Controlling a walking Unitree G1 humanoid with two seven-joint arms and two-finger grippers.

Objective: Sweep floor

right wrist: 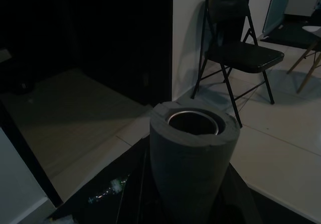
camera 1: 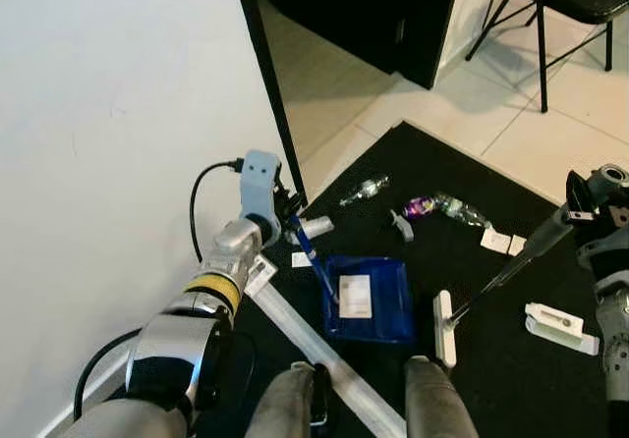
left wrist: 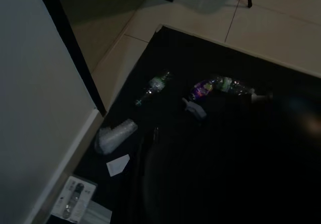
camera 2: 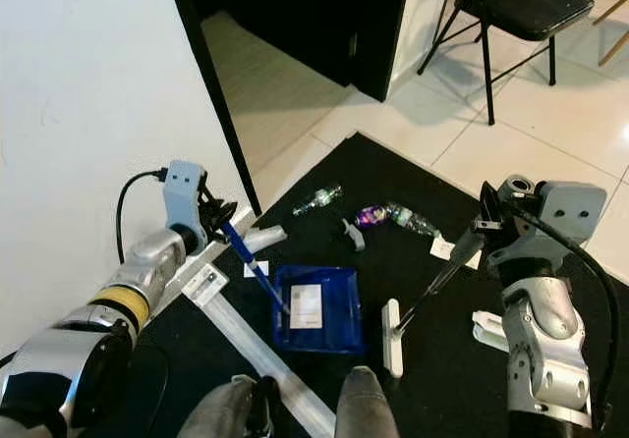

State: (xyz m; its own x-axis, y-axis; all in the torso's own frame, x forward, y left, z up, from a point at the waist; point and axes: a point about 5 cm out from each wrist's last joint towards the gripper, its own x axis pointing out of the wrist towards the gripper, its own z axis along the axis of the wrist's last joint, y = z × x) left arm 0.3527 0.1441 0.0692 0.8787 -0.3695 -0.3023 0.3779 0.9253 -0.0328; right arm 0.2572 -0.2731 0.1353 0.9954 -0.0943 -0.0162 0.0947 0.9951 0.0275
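Dustpan (camera 1: 369, 301) on mat (camera 1: 472, 359), broom head (camera 1: 445, 327) right, bottles (camera 1: 447, 207) behind

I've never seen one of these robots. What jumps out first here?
Litter on a black mat: plastic bottles, paper scraps. At the mat's middle sits a blue dustpan, its handle held by the left end effector. Beside it, the right end effector grips a broom, head on the mat.

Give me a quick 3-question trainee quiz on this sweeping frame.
1. True or false: the blue dustpan holds a white card.
2. Which pincer holds the broom handle? A) left B) right
3. Fill in: the litter lies on a ____ mat.

Key: 1 true: a white card lies in the pan. 2 B: the right pincer grips the broom, the left pincer the dustpan's handle. 3 black.
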